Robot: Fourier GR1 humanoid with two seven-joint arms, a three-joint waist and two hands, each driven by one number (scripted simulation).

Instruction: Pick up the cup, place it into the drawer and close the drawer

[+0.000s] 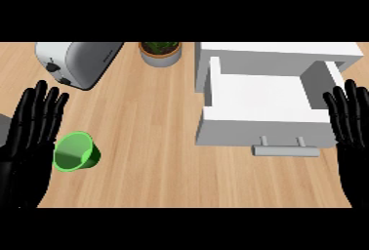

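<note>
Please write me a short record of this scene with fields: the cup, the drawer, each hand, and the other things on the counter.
cup: green, on the counter, beside the left hand, not held
drawer: open, handle toward the robot
left hand: open, fingers up, at left edge
right hand: open, fingers up, at right edge, beside the drawer
other: toaster far left; plant far middle

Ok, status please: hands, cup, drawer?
Left hand open, right hand open, both at edges. Cup on counter, beside left hand. Drawer open. Toaster, plant at back, off the path.
</note>
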